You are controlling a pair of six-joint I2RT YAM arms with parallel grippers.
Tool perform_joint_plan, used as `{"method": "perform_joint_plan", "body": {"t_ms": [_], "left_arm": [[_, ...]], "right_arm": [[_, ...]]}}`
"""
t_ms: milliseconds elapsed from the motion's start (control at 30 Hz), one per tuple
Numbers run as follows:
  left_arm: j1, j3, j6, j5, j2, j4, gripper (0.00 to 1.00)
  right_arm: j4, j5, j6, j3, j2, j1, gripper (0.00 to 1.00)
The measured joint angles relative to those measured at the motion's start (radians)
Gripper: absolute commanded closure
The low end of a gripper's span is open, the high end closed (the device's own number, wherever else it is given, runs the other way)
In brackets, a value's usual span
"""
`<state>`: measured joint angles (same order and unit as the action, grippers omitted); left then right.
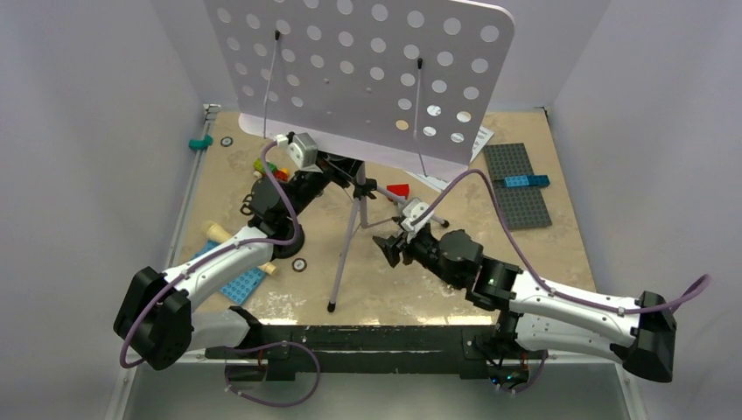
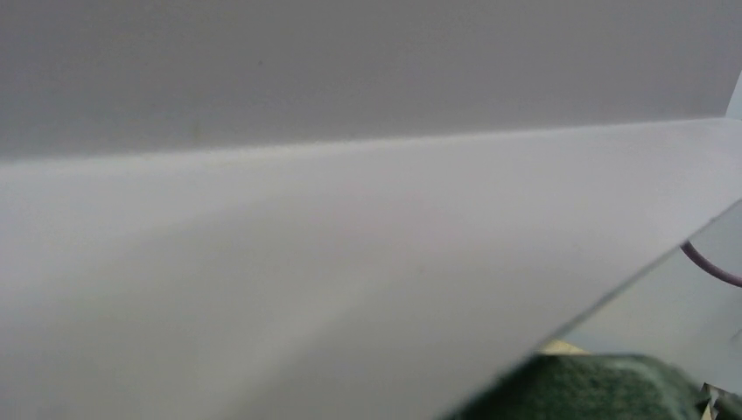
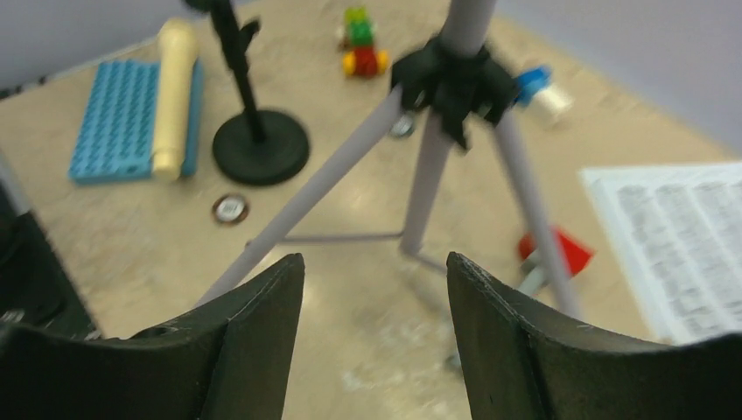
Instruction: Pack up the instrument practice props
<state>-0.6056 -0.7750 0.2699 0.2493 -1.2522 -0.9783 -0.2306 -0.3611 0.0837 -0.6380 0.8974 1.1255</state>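
The lilac perforated music stand (image 1: 359, 70) stands upright on thin tripod legs beside the black mic stand (image 3: 261, 146). Near these legs the right end effector (image 3: 374, 271) is released. For the left end effector (image 1: 332, 168) I cannot tell.

You see the lilac music stand (image 1: 359, 70) upright at top centre. Your left gripper (image 1: 343, 172) reaches under its perforated desk by the pole. Your right gripper (image 1: 391, 249) hovers just right of the tripod legs. White pages (image 1: 480, 140) lie at upper right.
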Motion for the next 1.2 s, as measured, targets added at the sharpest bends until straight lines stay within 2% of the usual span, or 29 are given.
{"method": "perform_joint_plan", "body": {"t_ms": [133,267,400,533,733,900,1033,1200], "left_arm": [[0.000,0.005,0.000,-0.003,0.002,-0.011,1.00],[-0.002,0.005,-0.002,-0.005,0.002,-0.011,1.00],[-0.005,0.007,-0.021,-0.011,0.003,-0.011,1.00],[-0.006,0.012,-0.023,-0.013,0.010,-0.011,1.00],[-0.006,0.014,-0.024,-0.013,0.018,-0.006,1.00],[-0.006,0.016,-0.028,-0.010,0.022,-0.004,1.00],[-0.010,0.021,-0.036,-0.006,0.023,-0.013,1.00],[-0.012,0.021,-0.050,-0.003,0.023,-0.015,1.00]], "right_arm": [[0.084,0.157,-0.222,0.029,0.060,-0.036,0.36],[0.078,0.362,-0.401,0.029,0.091,-0.110,0.36],[-0.036,0.595,-0.605,0.055,0.115,-0.258,0.36],[-0.139,0.758,-0.824,0.080,0.149,-0.381,0.35],[-0.178,0.863,-0.984,0.082,0.169,-0.428,0.32],[-0.389,0.955,-1.210,0.094,0.277,-0.529,0.27],[-0.453,0.985,-1.373,0.068,0.398,-0.550,0.29],[-0.452,0.986,-1.467,-0.021,0.446,-0.555,0.34]]}}
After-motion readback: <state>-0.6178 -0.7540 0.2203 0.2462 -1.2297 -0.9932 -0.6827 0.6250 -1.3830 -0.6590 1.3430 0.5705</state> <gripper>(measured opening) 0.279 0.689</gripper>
